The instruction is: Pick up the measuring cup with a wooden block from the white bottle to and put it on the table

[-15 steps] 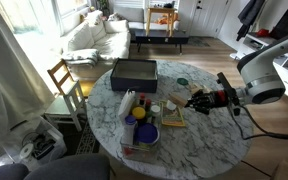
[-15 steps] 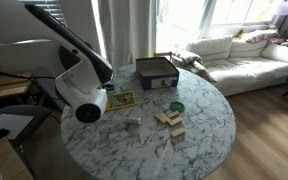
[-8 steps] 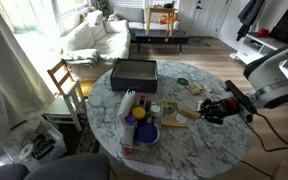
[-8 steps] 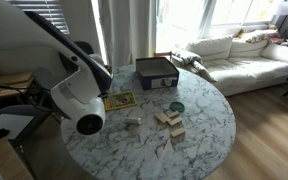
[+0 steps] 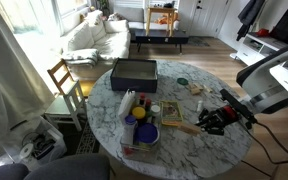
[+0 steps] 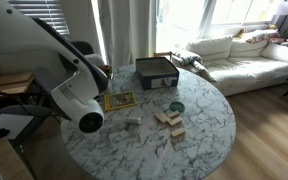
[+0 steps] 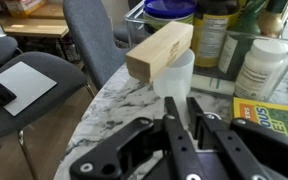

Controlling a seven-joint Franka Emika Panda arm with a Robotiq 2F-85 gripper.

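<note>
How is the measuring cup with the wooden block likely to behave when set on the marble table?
The wooden block sticks out above the measuring cup and leans, so the pair is probably top-heavy and apt to tip. The cup looks like thin plastic, likely light. The table looks polished, so it may slide if nudged.

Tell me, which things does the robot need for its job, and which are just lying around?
For the job: measuring cup, wooden block on it, pincer, table.
Just lying about: dark box, green bowl, book, jars, chair.
</note>
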